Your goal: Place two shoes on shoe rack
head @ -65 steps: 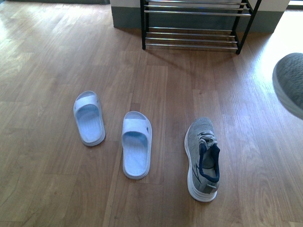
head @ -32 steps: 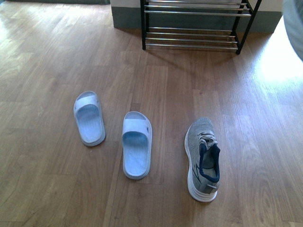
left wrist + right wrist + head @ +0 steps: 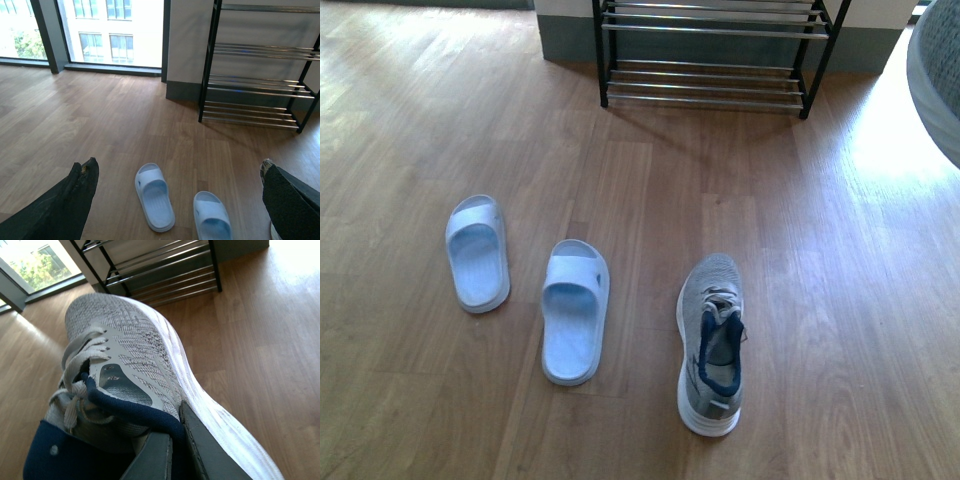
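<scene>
Left fingers (image 3: 70,205): black, rough matt surface, rounded tips; one tip has small yellowish spots.
Right fingers (image 3: 155,457): flat dark grey plates, smooth, with straight edges.

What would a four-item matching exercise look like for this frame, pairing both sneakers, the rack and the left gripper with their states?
Things:
1. raised sneaker
2. second sneaker
3. shoe rack
4. left gripper

States:
A. open, holding nothing
B. on the floor beside the pale blue slippers
C. clamped at the heel collar by the right gripper
D. no shoes on the rods in view

Pairs: 1-C, 2-B, 3-D, 4-A.
</scene>
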Available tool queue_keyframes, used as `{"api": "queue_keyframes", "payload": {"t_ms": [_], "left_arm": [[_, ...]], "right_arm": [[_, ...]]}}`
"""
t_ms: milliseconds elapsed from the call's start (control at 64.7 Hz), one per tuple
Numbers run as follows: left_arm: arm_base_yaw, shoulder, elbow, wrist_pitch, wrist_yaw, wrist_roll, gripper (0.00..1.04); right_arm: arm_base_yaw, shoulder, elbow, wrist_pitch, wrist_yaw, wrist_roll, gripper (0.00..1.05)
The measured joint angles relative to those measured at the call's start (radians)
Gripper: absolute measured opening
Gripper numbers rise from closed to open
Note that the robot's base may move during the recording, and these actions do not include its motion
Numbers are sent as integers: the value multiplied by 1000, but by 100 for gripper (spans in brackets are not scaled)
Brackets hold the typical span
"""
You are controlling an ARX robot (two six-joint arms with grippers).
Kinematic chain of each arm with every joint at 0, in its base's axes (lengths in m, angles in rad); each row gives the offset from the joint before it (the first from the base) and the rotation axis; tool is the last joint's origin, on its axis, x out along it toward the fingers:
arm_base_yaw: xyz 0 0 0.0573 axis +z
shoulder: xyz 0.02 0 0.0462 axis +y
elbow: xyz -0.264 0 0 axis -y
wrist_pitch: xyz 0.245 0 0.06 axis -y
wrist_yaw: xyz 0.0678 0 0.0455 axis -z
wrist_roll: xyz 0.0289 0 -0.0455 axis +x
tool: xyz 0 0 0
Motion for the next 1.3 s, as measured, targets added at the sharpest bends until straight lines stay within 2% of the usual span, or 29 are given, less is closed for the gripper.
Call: {"api": "queue_keyframes", "payload": {"t_ms": [649, 680, 695, 711, 773, 804, 834, 896, 973, 1035, 1159, 1298], "left_arm": [[0, 0, 0, 0, 3, 0, 95], [-14, 17, 10, -33, -53, -18, 95], [-42, 41, 34, -96, -134, -55, 95], [-59, 60, 45, -130, -171, -65, 95], [-189, 239, 127, -308, -415, -213, 95], [-251, 319, 142, -329, -488, -262, 95], [-310, 396, 153, -325, -539, -318, 95], [-410, 558, 180, -267, -576, -425, 95], [-489, 762, 227, -155, -557, -520, 95], [-533, 996, 290, -30, -505, -604, 95], [-560, 1398, 417, 150, -430, -658, 95], [-559, 1777, 562, 221, -349, -685, 95]], "right_arm": [[0, 3, -2, -1, 8, 3, 1], [0, 3, -2, -1, 7, 3, 1], [0, 3, -2, -1, 7, 3, 1], [0, 3, -2, -1, 7, 3, 1], [0, 3, -2, -1, 8, 3, 1], [0, 2, -2, -1, 8, 3, 1], [0, 3, -2, -1, 8, 3, 1], [0, 3, -2, -1, 9, 3, 1], [0, 3, -2, -1, 10, 3, 1], [0, 3, -2, -1, 9, 3, 1], [0, 3, -2, -1, 8, 3, 1], [0, 3, -2, -1, 9, 3, 1]]}}
